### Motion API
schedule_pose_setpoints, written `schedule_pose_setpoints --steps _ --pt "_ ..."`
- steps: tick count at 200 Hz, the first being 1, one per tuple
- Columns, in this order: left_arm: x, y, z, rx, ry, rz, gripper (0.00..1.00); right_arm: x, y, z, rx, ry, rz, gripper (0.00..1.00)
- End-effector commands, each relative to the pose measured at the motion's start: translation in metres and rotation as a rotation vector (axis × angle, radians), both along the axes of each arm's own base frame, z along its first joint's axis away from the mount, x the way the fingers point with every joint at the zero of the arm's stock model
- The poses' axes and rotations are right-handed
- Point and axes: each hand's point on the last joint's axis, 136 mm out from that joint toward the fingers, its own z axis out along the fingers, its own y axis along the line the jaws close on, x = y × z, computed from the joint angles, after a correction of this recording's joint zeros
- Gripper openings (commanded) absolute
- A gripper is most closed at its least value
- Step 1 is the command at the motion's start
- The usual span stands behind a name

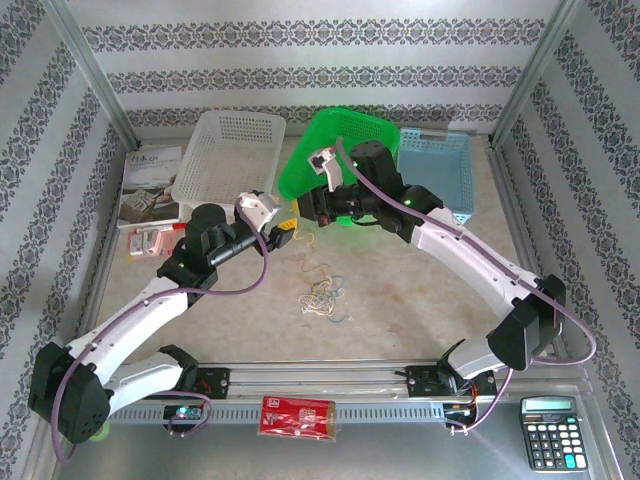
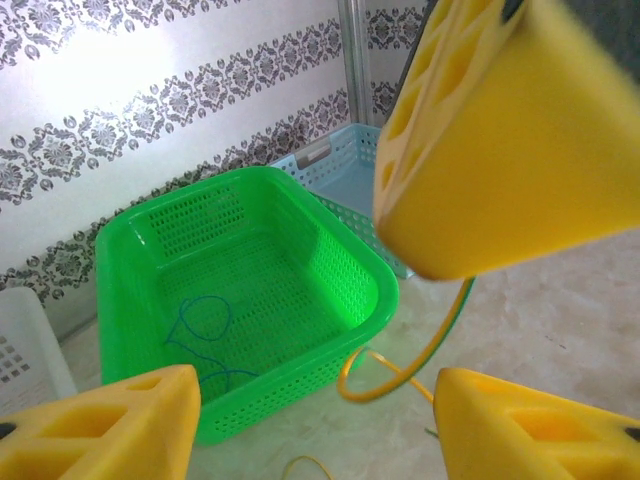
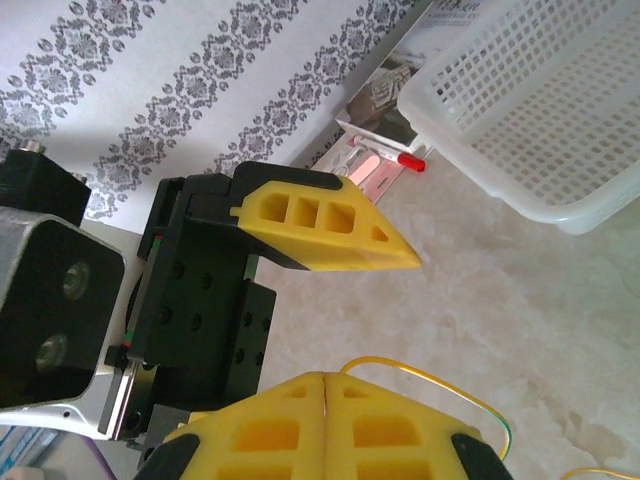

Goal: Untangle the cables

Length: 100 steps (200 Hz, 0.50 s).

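Over the tabletop (image 1: 420, 300), just before the green basket (image 1: 330, 150): pinches a yellow cable (image 2: 452, 318) in the right gripper (image 3: 328, 395), fingers pressed together, strand hanging in a loop. Faces it with the left gripper (image 1: 285, 228), fingers spread apart. Shows a blue cable (image 2: 208, 298) lying inside the basket and the tangled cables (image 1: 322, 297) heaped loosely mid-tabletop, between both arms.

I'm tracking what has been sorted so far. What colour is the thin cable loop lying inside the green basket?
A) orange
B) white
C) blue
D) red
C: the left wrist view shows a thin blue cable looped on the perforated floor of the green basket.
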Motion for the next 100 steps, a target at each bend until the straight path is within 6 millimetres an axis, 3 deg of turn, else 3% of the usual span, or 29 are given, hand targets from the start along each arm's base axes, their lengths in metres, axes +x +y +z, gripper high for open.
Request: schedule_pose_setpoints --steps 1,51,100 --pt "-0.002 -0.007 0.013 -0.011 -0.040 -0.021 0.60 -0.005 0.008 0.008 0.004 -0.022 0.041 0.00" --pt "-0.003 -0.013 0.007 -0.012 -0.018 -0.042 0.47 -0.007 0.015 0.003 -0.004 -0.012 0.060 0.00" --pt "-0.005 -0.020 0.004 -0.007 0.014 -0.078 0.21 -0.010 0.018 0.006 0.004 -0.011 0.067 0.00"
